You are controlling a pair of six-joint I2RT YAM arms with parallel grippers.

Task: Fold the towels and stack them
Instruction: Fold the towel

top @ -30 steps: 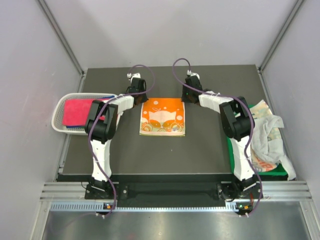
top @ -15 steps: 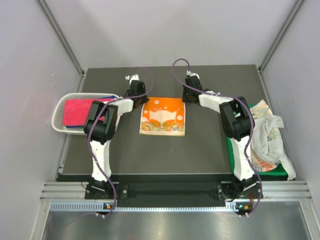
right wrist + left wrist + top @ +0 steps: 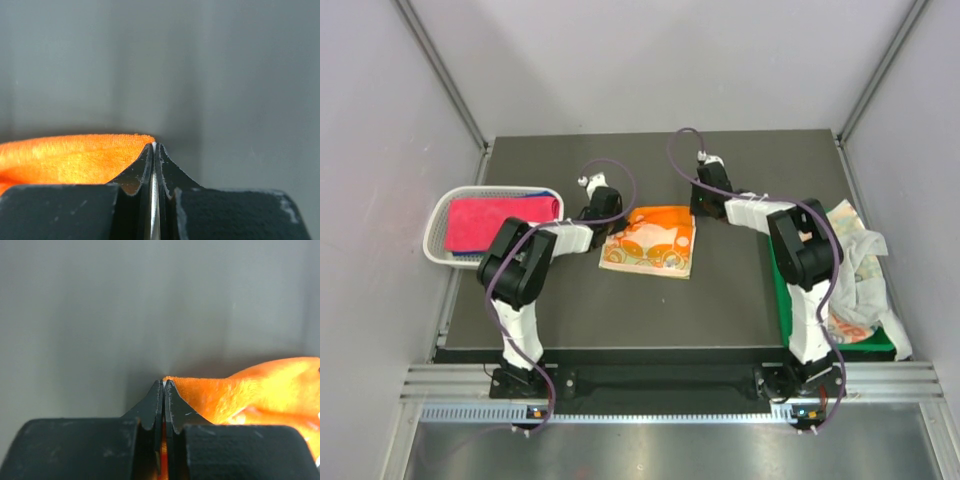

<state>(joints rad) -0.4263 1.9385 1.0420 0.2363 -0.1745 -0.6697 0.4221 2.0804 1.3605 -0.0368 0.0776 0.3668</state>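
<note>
Pinching far corners of orange towel (image 3: 650,245) with left gripper (image 3: 164,383) and right gripper (image 3: 154,146), jaws clenched; risks slipping mid-fold, skewing edges.

Two matching robot arms. The left arm (image 3: 520,322) and the right arm (image 3: 802,322) are each built of smooth white tubular links joined by bulky, rounded black joint housings, on a low black base. A thin purple cable (image 3: 610,161) runs along the left arm in loose loops, and a second purple cable (image 3: 672,145) runs along the right arm. Seen close up, the left gripper (image 3: 163,383) and the right gripper (image 3: 154,145) each have two matte black plastic fingers, with blocky bodies narrowing to thin pointed tips that carry faint pale scuff marks.
</note>
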